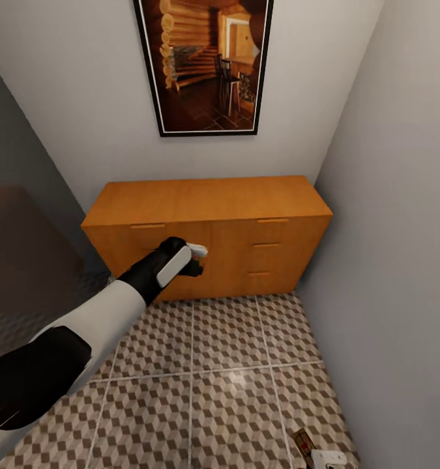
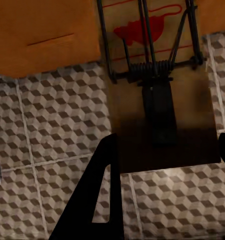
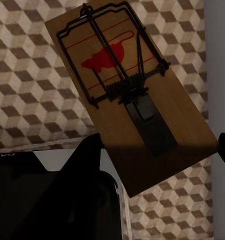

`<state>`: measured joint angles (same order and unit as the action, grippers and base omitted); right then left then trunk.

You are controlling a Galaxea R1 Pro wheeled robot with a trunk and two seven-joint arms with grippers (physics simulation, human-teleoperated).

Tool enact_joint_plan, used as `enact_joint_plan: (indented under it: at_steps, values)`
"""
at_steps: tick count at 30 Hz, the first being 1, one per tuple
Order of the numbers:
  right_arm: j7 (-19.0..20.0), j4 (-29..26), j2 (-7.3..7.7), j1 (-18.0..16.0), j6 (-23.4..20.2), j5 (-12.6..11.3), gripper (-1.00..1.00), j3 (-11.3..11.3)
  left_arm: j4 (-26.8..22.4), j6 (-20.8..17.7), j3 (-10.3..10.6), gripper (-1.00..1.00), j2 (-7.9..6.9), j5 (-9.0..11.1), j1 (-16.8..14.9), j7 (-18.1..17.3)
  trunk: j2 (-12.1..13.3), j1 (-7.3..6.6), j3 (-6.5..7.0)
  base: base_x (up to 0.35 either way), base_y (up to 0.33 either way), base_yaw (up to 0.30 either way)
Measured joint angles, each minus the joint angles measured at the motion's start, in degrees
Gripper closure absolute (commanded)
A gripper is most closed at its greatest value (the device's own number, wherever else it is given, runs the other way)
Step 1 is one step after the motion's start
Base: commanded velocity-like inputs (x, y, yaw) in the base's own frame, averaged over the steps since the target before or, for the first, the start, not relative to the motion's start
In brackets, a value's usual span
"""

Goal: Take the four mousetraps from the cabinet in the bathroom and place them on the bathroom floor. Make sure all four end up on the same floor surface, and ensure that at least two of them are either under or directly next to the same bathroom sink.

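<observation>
Item one: our left gripper point(image 2: 165, 150), dark fingers clamped on the near end of a small flat brown wooden mousetrap point(image 2: 160, 75) with black wire spring and a red mouse print, held out in front of the low orange-brown wooden cabinet point(image 1: 206, 202) above the cube-patterned brown and beige tile floor point(image 1: 233, 365). Item two: our right gripper point(image 3: 157, 150), likewise closed on a second wooden trap of the same make point(image 3: 127, 95), low at our right side over the same tiles, close to the grey wall point(image 1: 402, 260). Cabinet drawer fronts with thin bar handles point(image 1: 148, 226) look shut; a framed log-cabin picture point(image 1: 203, 65) hangs above. Two traps are in hand, none yet set down here. Risks, as we judge: each board is pinched only by one end, so a quick swing could tilt or slip it; releasing from height could bounce it; turning near the wall could knock the right one loose.
</observation>
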<state>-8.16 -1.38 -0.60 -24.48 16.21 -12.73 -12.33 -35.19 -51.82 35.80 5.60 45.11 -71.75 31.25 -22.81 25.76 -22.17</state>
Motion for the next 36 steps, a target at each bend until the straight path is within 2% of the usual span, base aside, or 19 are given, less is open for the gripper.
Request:
enact_joint_plan:
  at_steps: [4,8,9,11,13,16,18,21,24,26,30,33,36]
  values:
    - [0.0,0.0,0.00,0.0,0.0,0.0,1.00,0.0,7.4,7.5,-0.1,1.00,0.73,0.1,2.1,-2.9,0.0,-0.01,0.00,-0.008,0.002,0.000]
    - [0.0,0.0,0.03,0.0,0.0,0.1,1.00,0.0,14.7,16.3,0.8,1.00,0.85,-0.2,6.2,-10.6,0.0,-0.01,-0.01,-0.001,0.000,0.000]
    - [0.0,0.0,0.05,0.0,0.0,0.1,1.00,0.0,16.7,18.8,1.8,1.00,0.81,-0.2,7.2,-12.3,0.0,-0.01,-0.01,0.000,0.000,0.000]
    - [0.0,0.0,0.08,0.0,0.1,0.1,1.00,0.0,22.6,27.5,5.8,1.00,0.79,-0.3,9.8,-16.2,0.0,0.00,-0.01,0.000,0.000,0.000]
    - [0.0,0.0,0.08,0.0,0.1,0.1,1.00,0.0,27.7,35.4,8.8,1.00,0.85,-0.3,11.9,-19.7,0.0,-0.01,-0.01,0.000,0.000,0.000]
    - [0.0,0.0,0.19,0.0,0.2,0.2,1.00,0.0,33.8,44.4,10.9,1.00,0.80,-0.3,15.5,-24.4,0.0,-0.01,-0.02,0.000,0.000,0.000]
    - [0.0,-0.1,0.27,0.0,0.2,0.2,1.00,-0.1,35.7,46.5,11.2,1.00,0.61,-0.3,17.3,-25.4,0.0,-0.01,-0.01,0.000,0.000,0.000]
    - [0.0,-0.4,0.60,0.0,0.3,0.3,1.00,0.0,37.8,50.0,11.5,1.00,-0.78,-0.2,20.7,-26.3,0.0,-0.01,-0.01,0.000,0.000,0.000]
    - [-0.1,-2.2,1.10,0.0,0.7,0.4,1.00,0.0,38.8,57.1,11.8,1.00,-2.08,0.0,23.0,-26.5,0.0,-0.01,0.00,0.000,0.000,0.000]
    - [-0.1,-6.1,2.76,0.0,1.4,0.4,1.00,0.0,39.3,66.1,11.7,1.00,-3.64,0.3,26.1,-26.7,0.0,-0.01,-0.01,0.000,0.000,0.000]
    - [-0.1,-13.4,4.91,0.0,1.5,0.4,1.00,-0.1,39.5,71.8,11.9,1.00,-5.26,0.6,30.9,-26.8,0.0,-0.01,-0.01,0.000,0.000,0.000]
    - [-0.2,-18.2,5.43,0.0,1.2,0.5,1.00,0.0,39.6,76.9,11.8,1.00,-6.10,0.5,34.0,-26.9,0.0,-0.01,-0.01,0.000,0.000,0.000]
    - [-0.2,-22.1,5.58,0.0,0.0,0.5,1.00,-0.1,39.6,80.2,11.8,1.00,-6.33,0.6,36.2,-26.9,0.0,-0.01,-0.01,0.000,0.000,0.000]
